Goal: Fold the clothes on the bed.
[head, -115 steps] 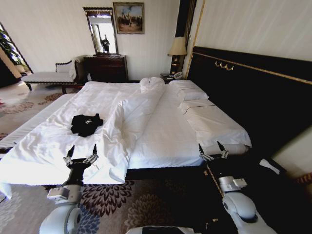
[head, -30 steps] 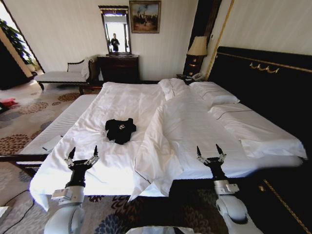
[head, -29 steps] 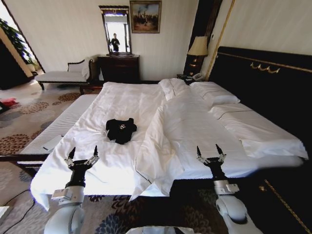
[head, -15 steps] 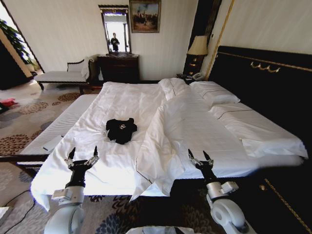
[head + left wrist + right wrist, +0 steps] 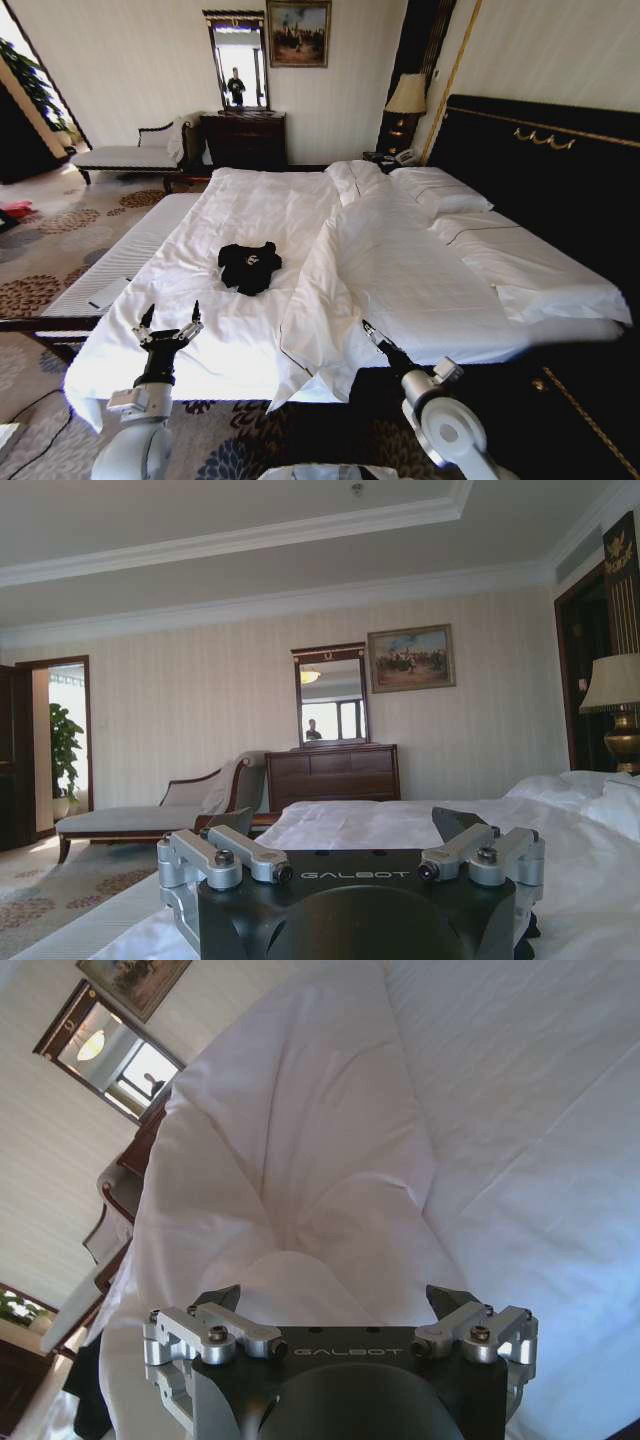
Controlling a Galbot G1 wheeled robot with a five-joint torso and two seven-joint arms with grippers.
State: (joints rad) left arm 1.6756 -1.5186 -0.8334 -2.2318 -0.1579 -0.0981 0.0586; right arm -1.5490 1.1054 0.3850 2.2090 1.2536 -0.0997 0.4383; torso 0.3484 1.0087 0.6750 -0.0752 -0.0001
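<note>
**Folding not yet begun: T-shirt crumpled, both hands short of it**

While the black T-shirt (image 5: 249, 266) lies bunched in a dark heap with no fold in it, the task stands at its very start, to judge from how things lie. Largest in the head view is the bed (image 5: 190, 370), a very wide one with a tall dark headboard (image 5: 545, 165) and white pillows (image 5: 440, 192) at its right side. Its white duvet (image 5: 385, 265) is rumpled into a long ridge running from the far side toward the near edge, and a flap of it hangs over the near edge. The T-shirt rests on the flat duvet on the robot's left of that ridge, roughly midway along the bed and well apart from the near edge; small white marks show on it, too small to read.

The left hand (image 5: 168, 325) is raised over the near corner of the bed, fingers spread, with bare duvet between it and the garment. In the left wrist view the same left hand (image 5: 350, 845) shows both fingers wide apart with nothing between them. The right hand (image 5: 372, 335) is low at the hanging duvet flap; in the right wrist view the right hand (image 5: 335, 1305) has its fingers likewise spread and empty, pointed at the duvet ridge.

Everything remains: reaching the shirt, spreading it flat, and making each fold.
</note>
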